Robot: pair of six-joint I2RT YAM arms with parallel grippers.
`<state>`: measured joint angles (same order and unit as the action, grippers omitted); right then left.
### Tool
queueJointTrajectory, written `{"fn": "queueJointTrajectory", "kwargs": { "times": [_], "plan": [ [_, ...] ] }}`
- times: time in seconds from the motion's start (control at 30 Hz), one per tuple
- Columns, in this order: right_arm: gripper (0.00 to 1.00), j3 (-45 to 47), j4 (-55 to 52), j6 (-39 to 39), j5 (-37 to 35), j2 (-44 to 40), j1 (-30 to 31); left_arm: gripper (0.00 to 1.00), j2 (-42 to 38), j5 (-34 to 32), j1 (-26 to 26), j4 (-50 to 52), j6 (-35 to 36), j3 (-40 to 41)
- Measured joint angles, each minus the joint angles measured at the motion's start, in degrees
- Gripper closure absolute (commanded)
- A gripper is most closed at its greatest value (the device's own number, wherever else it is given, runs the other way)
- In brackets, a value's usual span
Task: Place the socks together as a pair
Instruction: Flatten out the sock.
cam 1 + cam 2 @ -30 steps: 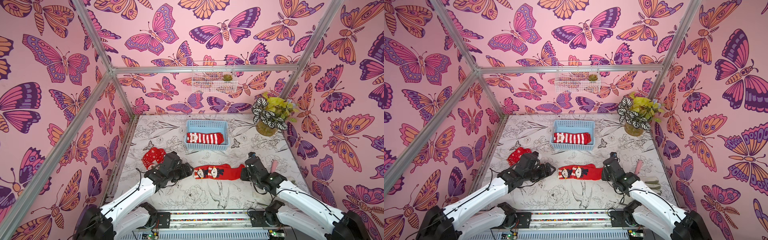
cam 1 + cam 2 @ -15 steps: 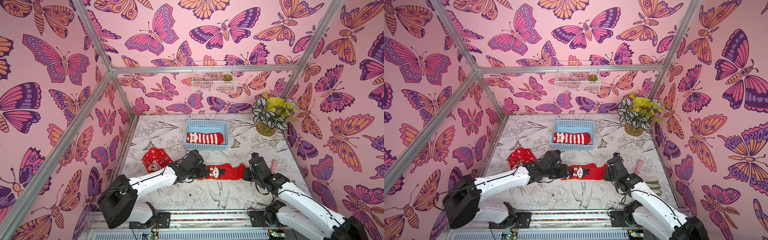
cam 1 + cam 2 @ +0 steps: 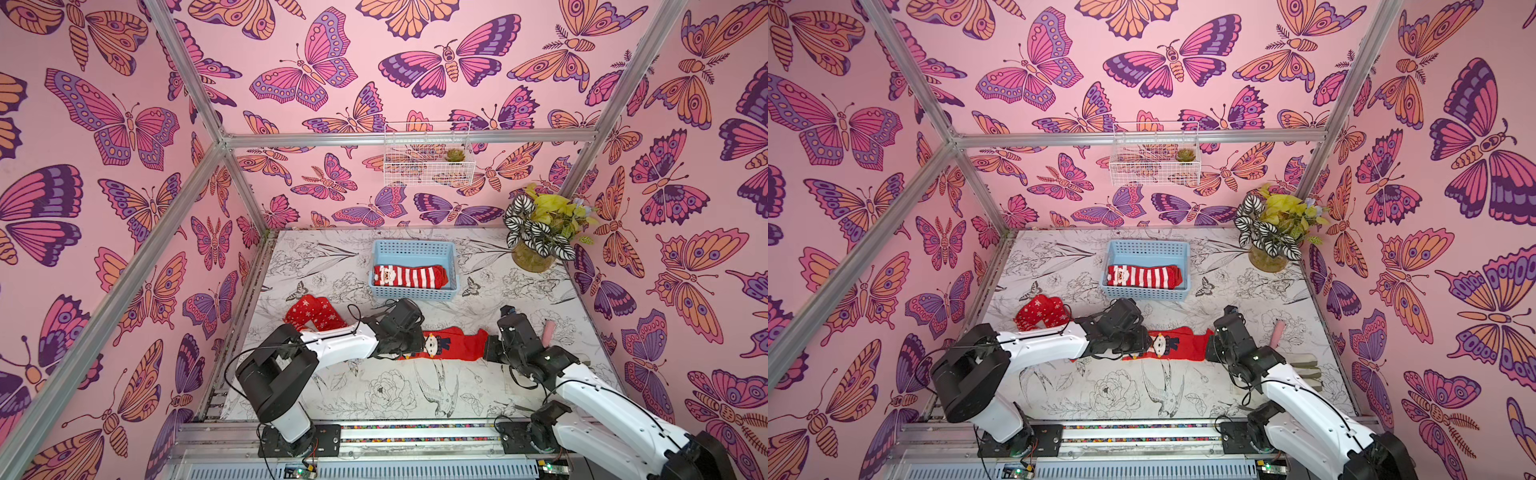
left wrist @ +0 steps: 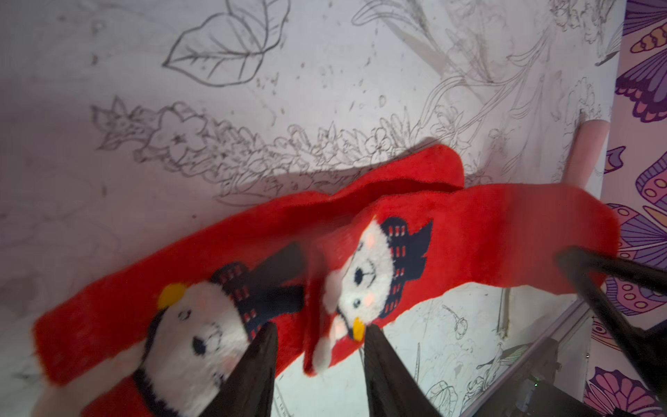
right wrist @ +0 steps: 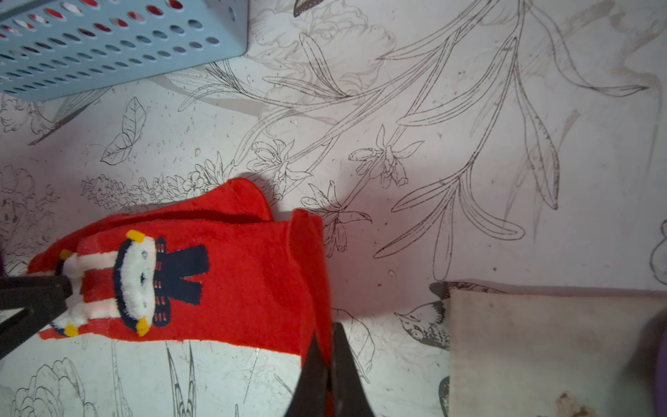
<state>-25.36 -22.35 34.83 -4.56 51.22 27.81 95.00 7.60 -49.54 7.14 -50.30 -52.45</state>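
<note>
- At the near edge, two white-and-black robot arms rise from a metal rail and reach in over the white table point(image 3: 374, 395) printed with line-drawn flowers and birds.
- Beside the right arm lies a folded beige cloth point(image 5: 541, 343), near the red socks but not touching them.
- The right gripper point(image 5: 328, 346) is at mid-table. Its fingers are pressed together, pinching the toe end of the upper red sock point(image 5: 245, 281), a fluffy plain red sock with a white animal face and navy scarf near the cuff.
- The upper red sock overlaps the lower red sock point(image 4: 126, 307), its match with the same face. Both cuffs point towards the left arm, and the lower one's toe shows at the far edge.
- The left gripper point(image 4: 317, 339) is at the cuff end. Its two dark fingers point(image 4: 252, 372) stand apart, one on each side of the upper sock's cuff, with bare table showing in the gap.
- In both top views the pair stretches between the two grippers in the middle of the table.
- Farther back on the left lies a bunched heap of red snowflake-patterned socks point(image 3: 311, 316), apart from the pair.
- Behind the grippers stands a light blue perforated plastic basket point(image 3: 415, 293) holding a red-and-white striped sock point(image 3: 411, 276) with a Santa face, laid flat.
- In the far right corner stands a potted plant point(image 3: 540, 232) with striped and yellow leaves.
- On the back wall hangs a white wire basket point(image 3: 428, 166).
</note>
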Motion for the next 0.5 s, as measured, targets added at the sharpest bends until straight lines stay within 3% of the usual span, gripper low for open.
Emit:
{"fn": "queueJointTrajectory", "kwargs": {
  "times": [0.13,0.2,0.27,0.3,0.5],
  "plan": [
    [0.99,0.0,0.1,0.0,0.2,-0.5,0.0,0.77,2.4,0.5,0.0,-1.3,0.1,-2.0],
    [0.99,0.0,0.0,0.0,0.2,-1.4,0.0,0.79,2.9,0.7,0.0,-1.5,0.2,-2.0],
    [0.99,0.0,0.0,0.0,0.3,-2.6,0.0,0.97,3.1,0.9,0.0,-1.5,-0.1,-1.9],
    [1.0,0.0,0.0,0.0,0.5,-3.1,0.0,1.0,3.0,1.0,0.0,-1.6,-0.2,-1.8],
    [1.0,-2.8,-1.2,-0.4,2.5,-4.2,0.0,1.0,-0.5,1.5,0.0,-1.3,0.3,0.2]
  ]
}}
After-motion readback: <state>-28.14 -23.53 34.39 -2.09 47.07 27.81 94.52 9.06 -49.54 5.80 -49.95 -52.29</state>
